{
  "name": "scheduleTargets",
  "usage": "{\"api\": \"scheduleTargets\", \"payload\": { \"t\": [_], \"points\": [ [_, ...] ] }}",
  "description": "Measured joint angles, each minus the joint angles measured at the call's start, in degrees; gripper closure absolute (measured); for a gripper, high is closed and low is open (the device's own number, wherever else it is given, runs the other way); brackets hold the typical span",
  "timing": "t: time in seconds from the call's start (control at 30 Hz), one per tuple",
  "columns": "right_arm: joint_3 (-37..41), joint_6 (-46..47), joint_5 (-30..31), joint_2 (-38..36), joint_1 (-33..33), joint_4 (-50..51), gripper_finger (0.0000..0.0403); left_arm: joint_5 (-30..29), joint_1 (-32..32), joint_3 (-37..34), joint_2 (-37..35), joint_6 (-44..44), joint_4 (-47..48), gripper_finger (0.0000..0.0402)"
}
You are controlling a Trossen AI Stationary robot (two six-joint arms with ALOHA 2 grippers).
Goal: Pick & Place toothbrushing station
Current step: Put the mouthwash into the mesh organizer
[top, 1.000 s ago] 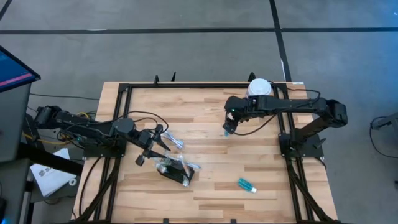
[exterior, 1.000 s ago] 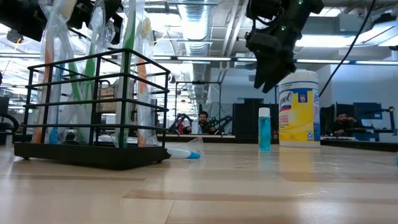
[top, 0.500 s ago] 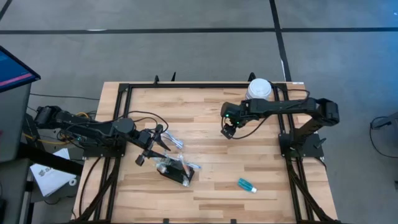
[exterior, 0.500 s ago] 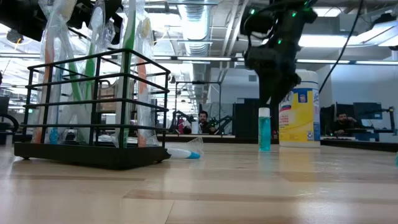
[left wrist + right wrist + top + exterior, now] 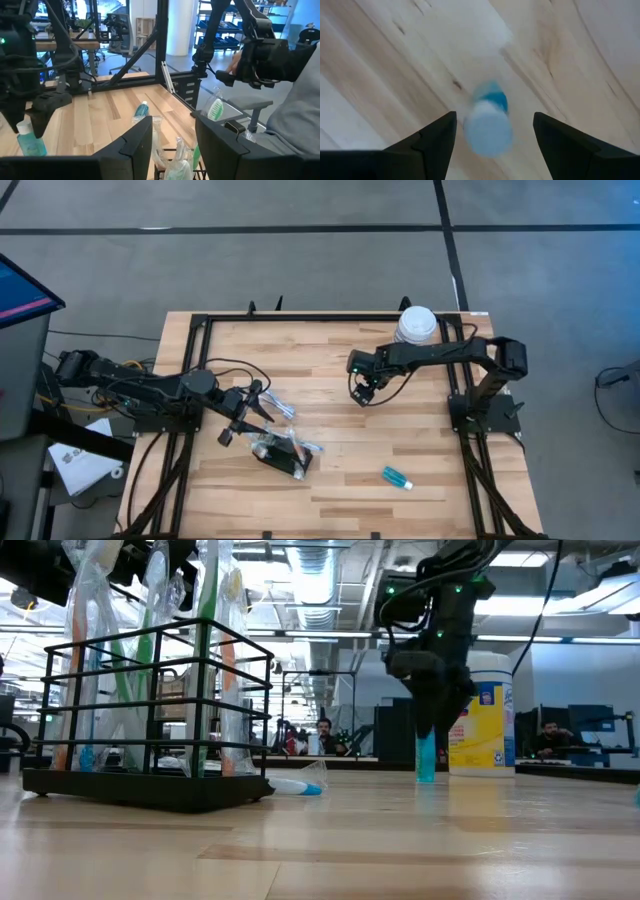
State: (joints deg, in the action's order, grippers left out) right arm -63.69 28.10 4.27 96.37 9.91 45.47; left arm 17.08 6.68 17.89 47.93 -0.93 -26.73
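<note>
The toothbrushing station (image 5: 283,455) is a black wire holder with wrapped toothbrushes standing in it; its base (image 5: 140,790) rests on the table at the near left. My left gripper (image 5: 260,408) hangs open just above it, and the toothbrush tops (image 5: 176,155) show between its fingers. A small teal bottle (image 5: 426,755) stands upright at mid-table. My right gripper (image 5: 360,388) points down over the bottle and is open. Its fingers stand on either side of the bottle's cap (image 5: 488,131) with a gap showing.
A white-lidded, yellow-labelled canister (image 5: 416,323) stands at the far right, just behind the right arm. A second teal bottle (image 5: 397,477) lies on the table at the near right. A wrapped toothbrush (image 5: 295,785) lies beside the holder. People sit in the room beyond the table.
My right gripper has moved a little toward the table's left edge and come down over the upright teal bottle, so its fingers now stand around the cap. The bottle has stayed in place.
</note>
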Motion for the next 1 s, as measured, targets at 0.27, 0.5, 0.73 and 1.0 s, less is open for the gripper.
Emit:
{"api": "scheduleTargets", "payload": {
  "t": [0.27, 0.5, 0.73, 1.0],
  "points": [
    [0.2, 0.0, -0.1, 2.4, 0.0, -2.2, 0.0147, 0.0, 0.0, 0.0, 0.0, 0.1, 0.0, 0.0256],
    [0.1, -0.1, 0.0, 1.7, 0.0, -3.3, 0.0147, 0.1, 0.0, 0.0, 0.0, 0.2, 0.0, 0.0256],
    [0.2, 0.6, 0.0, 2.4, 0.0, -3.6, 0.0147, 0.1, 0.0, 0.0, 0.0, 0.2, 0.1, 0.0256],
    [-1.8, 0.9, -0.2, 1.7, 0.3, 0.3, 0.0152, 0.1, 0.0, 0.0, 0.0, 0.2, 0.1, 0.0256]
  ]
}}
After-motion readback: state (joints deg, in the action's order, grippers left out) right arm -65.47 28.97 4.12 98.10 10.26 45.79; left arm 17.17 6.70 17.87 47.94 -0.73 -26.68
